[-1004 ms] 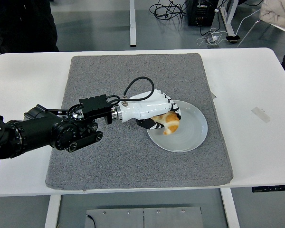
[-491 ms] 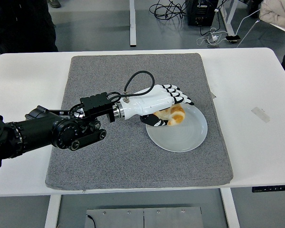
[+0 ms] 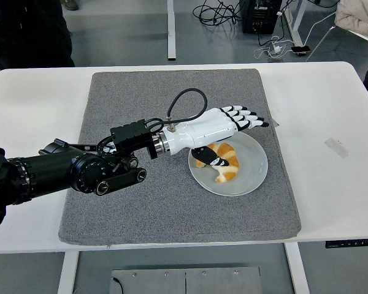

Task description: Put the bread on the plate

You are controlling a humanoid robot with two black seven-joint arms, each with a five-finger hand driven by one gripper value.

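Observation:
A golden croissant-like bread [image 3: 224,163] lies on the white round plate [image 3: 251,174], toward its left half. My left hand [image 3: 233,125] is white with black fingertips; it hovers just above and behind the bread with its fingers stretched out flat and holds nothing. Its thumb [image 3: 211,158] hangs down at the bread's left end. The black left arm [image 3: 67,171] comes in from the left edge over the grey mat [image 3: 141,92]. The right arm is out of view.
The grey mat covers the middle of the white table [image 3: 331,104]. A small clear strip [image 3: 336,147] lies on the table at the right. A person in dark clothes [image 3: 30,30] stands at the top left. Cables lie on the floor beyond the table.
The hand was curled on the bread over the plate; its fingers have opened and lifted up and to the right. The bread now lies free on the plate.

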